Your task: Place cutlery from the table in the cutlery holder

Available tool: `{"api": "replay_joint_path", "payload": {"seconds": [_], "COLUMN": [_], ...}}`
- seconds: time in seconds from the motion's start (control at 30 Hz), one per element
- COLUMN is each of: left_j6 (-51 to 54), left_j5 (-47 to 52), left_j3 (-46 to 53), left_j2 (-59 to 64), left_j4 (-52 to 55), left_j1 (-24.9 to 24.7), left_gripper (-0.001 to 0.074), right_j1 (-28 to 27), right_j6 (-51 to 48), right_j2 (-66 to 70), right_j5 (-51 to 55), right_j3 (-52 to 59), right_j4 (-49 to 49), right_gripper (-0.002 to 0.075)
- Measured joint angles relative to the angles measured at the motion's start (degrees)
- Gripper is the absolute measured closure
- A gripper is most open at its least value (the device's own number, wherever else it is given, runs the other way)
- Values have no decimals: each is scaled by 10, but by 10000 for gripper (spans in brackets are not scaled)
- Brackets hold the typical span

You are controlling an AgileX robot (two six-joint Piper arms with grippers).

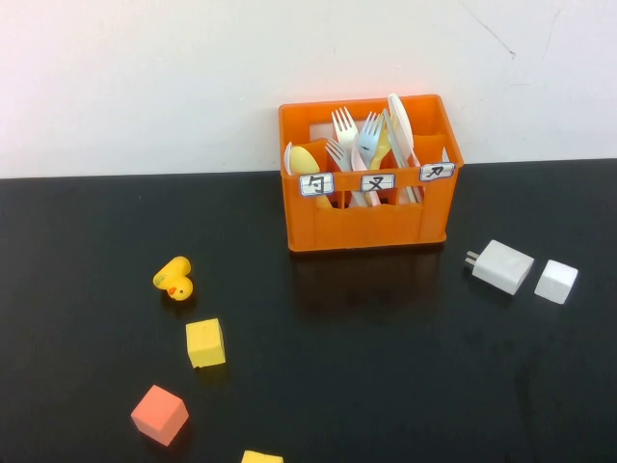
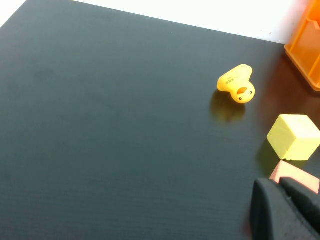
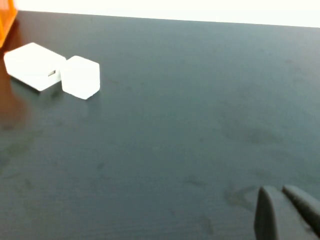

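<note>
The cutlery holder [image 1: 366,227], an orange crate with three white labels, stands at the back of the black table [image 1: 386,367]. Cutlery [image 1: 359,145] stands upright inside it: several forks, a white knife and a spoon. I see no cutlery lying on the table in any view. Neither arm shows in the high view. My left gripper [image 2: 275,186] is shut and empty, raised above the table in front of the orange-pink cube [image 2: 296,176]. My right gripper [image 3: 279,194] is shut and empty over bare table, well away from the white blocks. A corner of the holder [image 2: 306,50] shows in the left wrist view.
A yellow toy duck [image 1: 174,279], a yellow cube [image 1: 205,342] and an orange-pink cube [image 1: 159,415] lie front left. Another yellow piece [image 1: 260,457] sits at the front edge. A white charger block and a white cube lie right of the holder.
</note>
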Motion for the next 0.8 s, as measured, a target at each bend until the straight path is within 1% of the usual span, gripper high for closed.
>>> {"api": "replay_joint_path", "payload": {"seconds": [0.13,0.43,0.8], "left_j6": [0,0,0], "left_j5": [0,0,0], "left_j3": [0,0,0], "left_j2": [0,0,0], "left_j4": [0,0,0], "left_j1": [0,0,0], "left_gripper": [736,736,736], "right_j1": [2,63,68], "right_j6": [-6,8,11], "right_j2": [0,0,0], "right_j5": [0,0,-3], "right_j3": [0,0,0], "right_j4": [-2,-34,-53], "right_gripper": [728,728,728]}}
